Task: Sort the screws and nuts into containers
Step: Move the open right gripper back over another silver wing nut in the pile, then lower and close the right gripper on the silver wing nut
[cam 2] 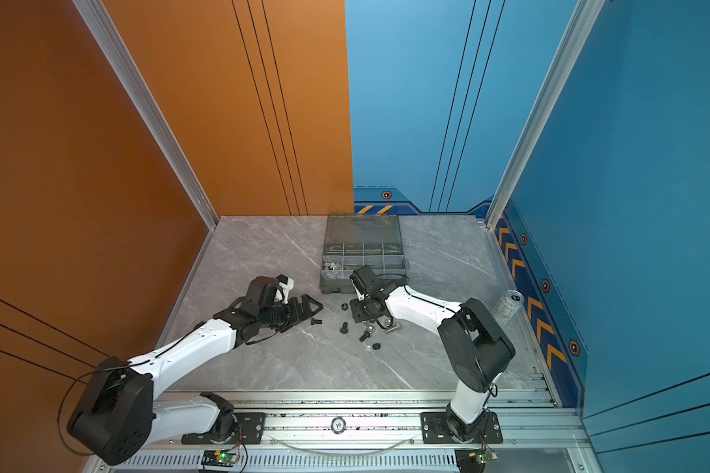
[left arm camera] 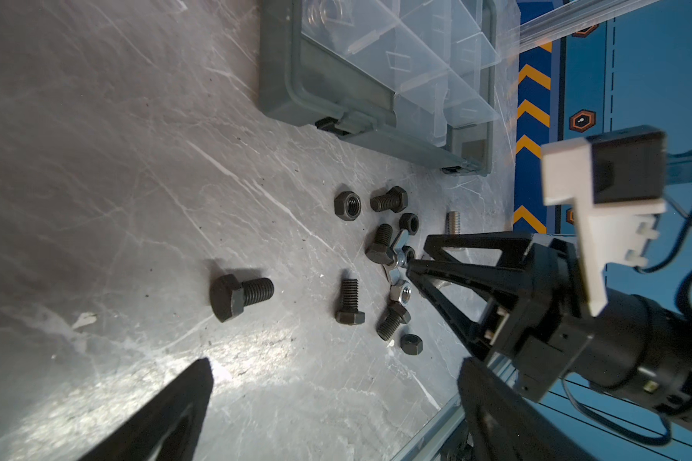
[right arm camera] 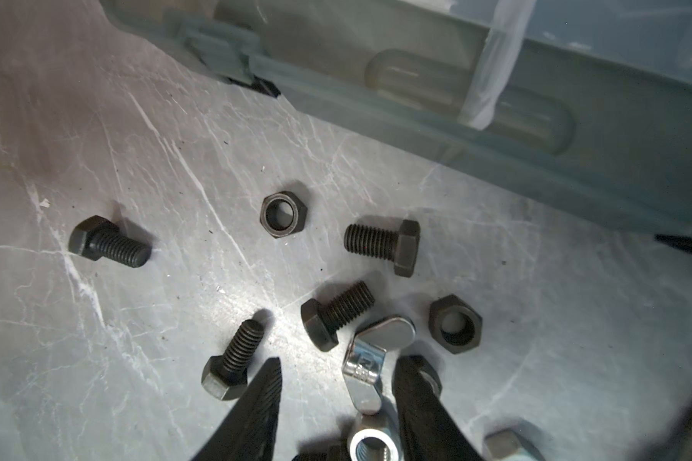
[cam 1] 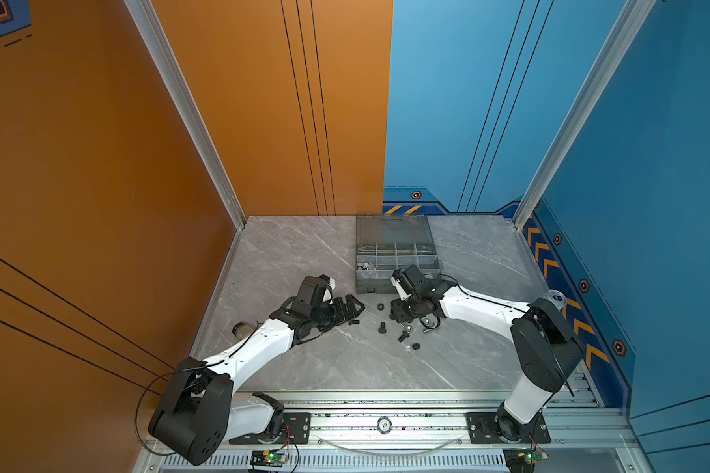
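Left end effector (left arm camera: 334,365) wide open, empty, hovering low over the tabletop (cam 1: 304,254), with the nearest black screw (left arm camera: 240,295) just ahead of it and apart from the rest

Next over we count four more black screws (right arm camera: 382,243), several black nuts (right arm camera: 283,214), a silver nut (right arm camera: 370,443) and a longer silver screw (left arm camera: 452,223), all loose in one cluster in front of the organizer box (cam 1: 372,284)

Right end effector (right arm camera: 338,365) is down in that cluster, fingers (right arm camera: 260,403) part open, straddling a silver wing nut (right arm camera: 362,367); one finger looks to touch it, the other stands clear, so we call it not gripped yet

Box lid is up; only the near-left compartment (cam 1: 359,270) holds a few silver pieces (cam 1: 369,266), the others look bare. We judge the task early, most hardware left to sort

Views: both top views show the box contents, the left wrist view only some of them. Top views hide the wing nut under the right arm; the right wrist view shows it between the fingers, and the left wrist view shows that end effector side-on. Drink can (cam 2: 507,307), far right, is clear only in a top view
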Controlling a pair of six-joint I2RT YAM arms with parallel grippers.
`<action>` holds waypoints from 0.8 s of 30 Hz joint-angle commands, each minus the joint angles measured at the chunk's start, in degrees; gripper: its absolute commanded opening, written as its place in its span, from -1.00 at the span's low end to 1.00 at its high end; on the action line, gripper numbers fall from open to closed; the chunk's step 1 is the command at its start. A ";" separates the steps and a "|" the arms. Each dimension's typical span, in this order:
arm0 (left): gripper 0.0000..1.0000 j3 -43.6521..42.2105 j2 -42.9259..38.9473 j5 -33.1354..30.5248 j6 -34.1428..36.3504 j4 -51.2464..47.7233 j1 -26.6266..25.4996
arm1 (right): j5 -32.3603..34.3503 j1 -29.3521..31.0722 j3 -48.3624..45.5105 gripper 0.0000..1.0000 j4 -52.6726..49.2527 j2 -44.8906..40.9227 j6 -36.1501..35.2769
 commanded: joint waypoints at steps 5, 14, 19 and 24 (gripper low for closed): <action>0.96 0.24 -0.95 0.23 0.13 -1.95 -0.24 | 2.33 0.02 -1.65 -0.05 1.21 0.69 1.79; 0.95 -0.30 -1.09 0.34 -0.39 -1.33 -0.32 | 1.86 -0.24 -4.02 -0.11 3.27 0.62 1.83; 0.95 -0.16 -1.17 0.17 -0.30 -1.75 -0.35 | 1.61 -0.75 -4.27 -0.17 3.97 0.88 1.85; 0.95 -0.29 -1.50 0.00 -0.48 -1.77 -0.53 | 1.44 -0.94 -4.21 -0.24 4.23 1.72 1.68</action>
